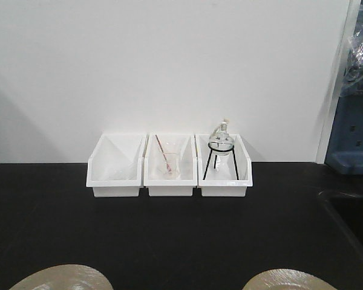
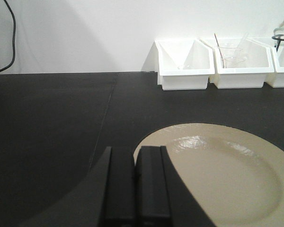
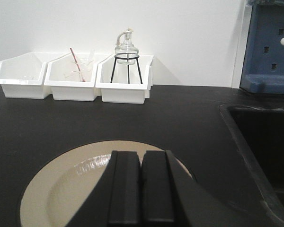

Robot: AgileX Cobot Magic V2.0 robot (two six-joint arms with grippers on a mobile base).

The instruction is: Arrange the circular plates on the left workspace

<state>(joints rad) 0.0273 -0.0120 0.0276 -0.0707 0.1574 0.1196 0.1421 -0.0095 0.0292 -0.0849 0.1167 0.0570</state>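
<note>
Two round tan plates lie flat on the black countertop. The left plate shows at the bottom left of the front view and large in the left wrist view. The right plate shows at the bottom right and in the right wrist view. My left gripper is shut and empty, hovering over the left plate's left rim. My right gripper is shut and empty, above the right plate's far right part. Neither gripper shows in the front view.
Three white bins stand in a row against the back wall: a left one with a clear item, a middle one with a glass beaker and rod, a right one with a glass flask on a black tripod. A recessed black sink lies right.
</note>
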